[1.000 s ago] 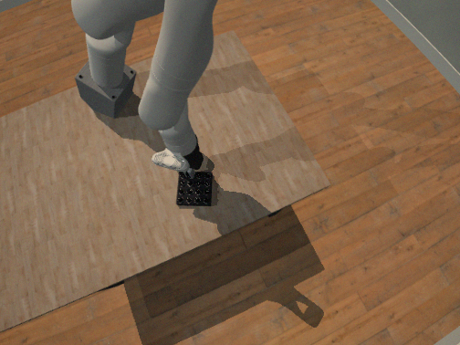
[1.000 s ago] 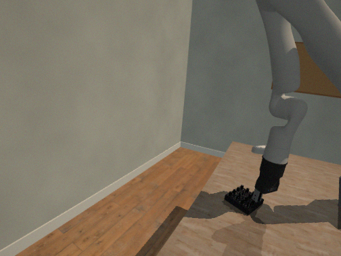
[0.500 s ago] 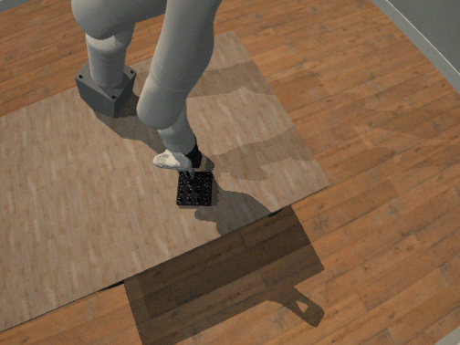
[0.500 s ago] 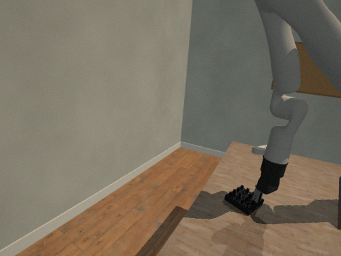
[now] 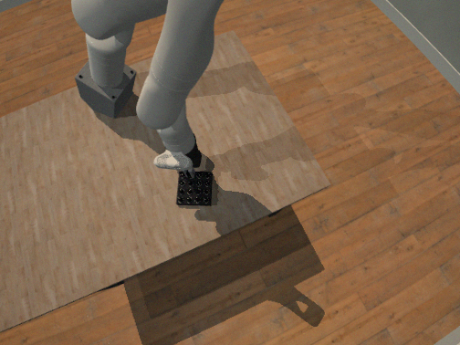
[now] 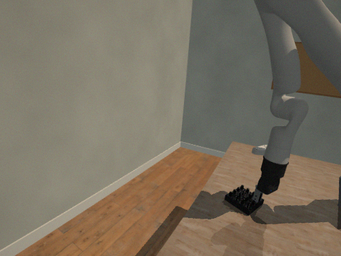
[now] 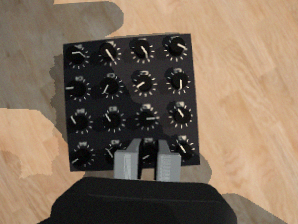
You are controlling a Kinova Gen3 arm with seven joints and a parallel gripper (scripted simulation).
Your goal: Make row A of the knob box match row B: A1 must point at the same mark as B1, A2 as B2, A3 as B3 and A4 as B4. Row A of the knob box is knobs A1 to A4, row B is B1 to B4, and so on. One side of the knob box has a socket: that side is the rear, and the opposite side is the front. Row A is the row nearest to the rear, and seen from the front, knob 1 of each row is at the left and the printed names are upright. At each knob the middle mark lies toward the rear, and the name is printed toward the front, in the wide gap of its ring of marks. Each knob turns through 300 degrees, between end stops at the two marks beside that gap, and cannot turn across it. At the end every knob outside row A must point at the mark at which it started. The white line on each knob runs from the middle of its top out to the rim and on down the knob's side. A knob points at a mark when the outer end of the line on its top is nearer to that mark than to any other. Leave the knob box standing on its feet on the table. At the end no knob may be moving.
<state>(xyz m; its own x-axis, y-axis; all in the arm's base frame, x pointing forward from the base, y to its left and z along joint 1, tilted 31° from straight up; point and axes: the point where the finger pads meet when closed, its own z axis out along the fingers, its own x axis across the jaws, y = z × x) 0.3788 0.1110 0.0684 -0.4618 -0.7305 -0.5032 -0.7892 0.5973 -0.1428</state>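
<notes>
The black knob box (image 5: pixel 196 188) (image 6: pixel 243 198) (image 7: pixel 126 68) stands flat on the light wooden table (image 5: pixel 68 192), with four rows of four knobs, each with a white line. In the wrist view the printed names sit above the knobs, so row A is the bottom row, nearest my wrist. My gripper (image 7: pixel 149 153) (image 5: pixel 190 173) (image 6: pixel 256 196) reaches down onto that row and is shut on the third knob from the left (image 7: pixel 148 146), which I take to be A2. Its line is mostly hidden between the fingers. The other knobs are free.
The arm's grey base (image 5: pixel 105 88) stands at the back left of the table. The table's right edge (image 5: pixel 319 173) and front edge drop to a darker wooden floor (image 5: pixel 388 228). A wall (image 6: pixel 84 101) stands beyond the floor in the exterior view.
</notes>
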